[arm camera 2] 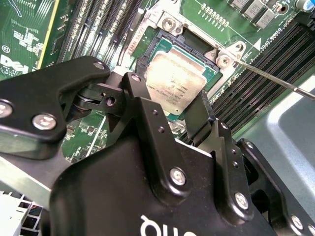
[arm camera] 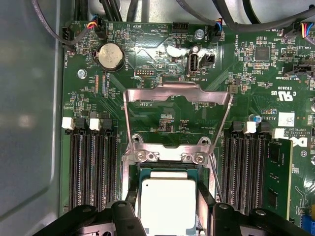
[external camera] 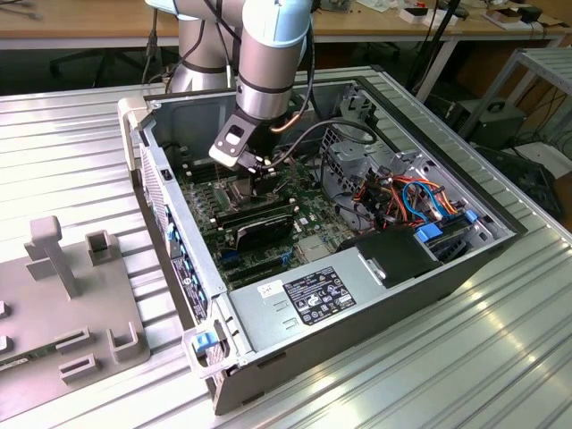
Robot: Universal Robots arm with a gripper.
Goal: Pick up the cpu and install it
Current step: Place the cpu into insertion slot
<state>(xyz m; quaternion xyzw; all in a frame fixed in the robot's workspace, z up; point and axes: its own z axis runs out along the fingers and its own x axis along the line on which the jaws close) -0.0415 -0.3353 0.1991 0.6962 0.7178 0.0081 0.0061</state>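
In the upper middle of the exterior view, inside the open computer case [external camera: 375, 344], the gripper [external camera: 257, 181] reached down onto the motherboard [external camera: 201, 195]. In both wrist views we saw the cpu [arm camera 2: 172, 83] lying between the fingers [arm camera 2: 199, 115], its silver-grey lid up, directly over the socket [arm camera 2: 196, 45]. The jaws stood about half open and still opening, beside two opposite edges of the chip, so we judged that they were releasing it. The hinged load frame [arm camera: 177, 94] was swung up clear of the socket, and the thin locking lever [arm camera 2: 275, 81] stood released beside it. We could not tell whether the cpu sat fully down in the socket or just above it.

We judged the main danger to be misalignment. If the chip went down rotated or tilted, a corner could crush the socket's fine contacts. A finger dragging sideways on release could shift it off its seat. The fingers also sat just beside the socket walls and near the memory slots [arm camera: 91, 172], so any lateral motion could catch on them.
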